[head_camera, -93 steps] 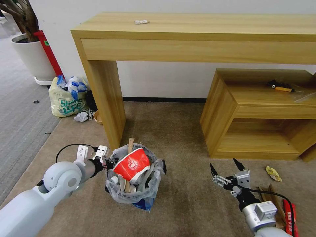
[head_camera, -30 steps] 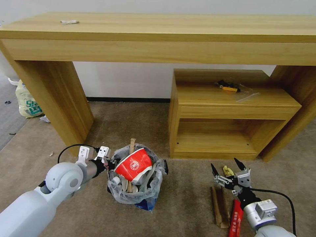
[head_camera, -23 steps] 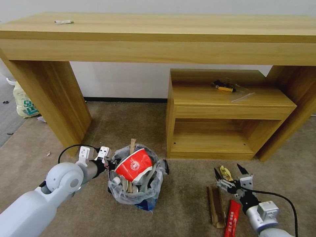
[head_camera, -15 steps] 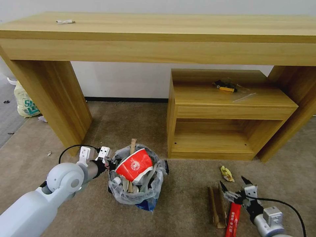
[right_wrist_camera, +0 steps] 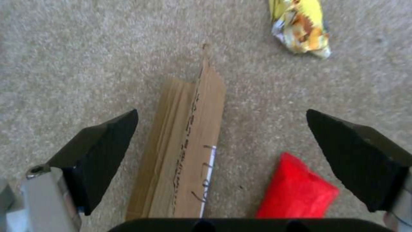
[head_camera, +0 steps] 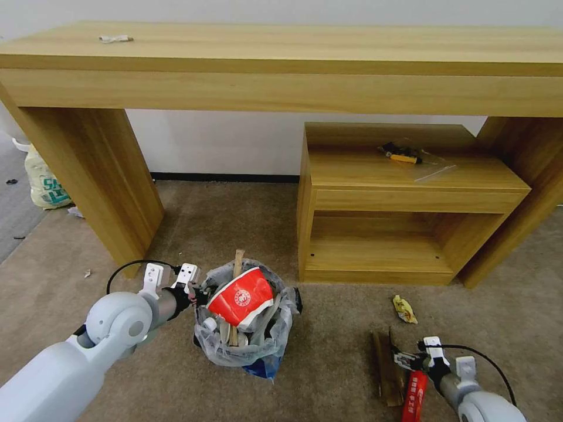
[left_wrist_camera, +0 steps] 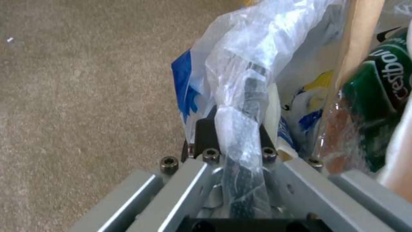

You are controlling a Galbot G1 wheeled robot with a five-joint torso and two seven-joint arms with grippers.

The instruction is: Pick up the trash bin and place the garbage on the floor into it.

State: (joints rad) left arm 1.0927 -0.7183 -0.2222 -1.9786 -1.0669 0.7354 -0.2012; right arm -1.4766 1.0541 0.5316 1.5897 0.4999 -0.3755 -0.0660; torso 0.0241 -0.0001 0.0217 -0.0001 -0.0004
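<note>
Head view: the trash bin (head_camera: 246, 328) sits lower centre of the frame on the beige floor (head_camera: 246, 223), stuffed with a red-white bowl (head_camera: 240, 296) and a wooden stick (head_camera: 237, 261). The left gripper (head_camera: 196, 296) is clamped on its bagged rim at the bin's left edge. Lower right, the right gripper (head_camera: 404, 358) hovers low over a cardboard strip (head_camera: 384, 375) and red wrapper (head_camera: 414, 395); a yellow wrapper (head_camera: 404, 309) lies just above them.

Left wrist view: fingers pinched tight on the crinkly bag-covered rim, centre frame.

Right wrist view: fingers (right_wrist_camera: 107, 145) spread wide, gripping nothing, with the cardboard and the red wrapper between them and the yellow wrapper upper right.
</note>
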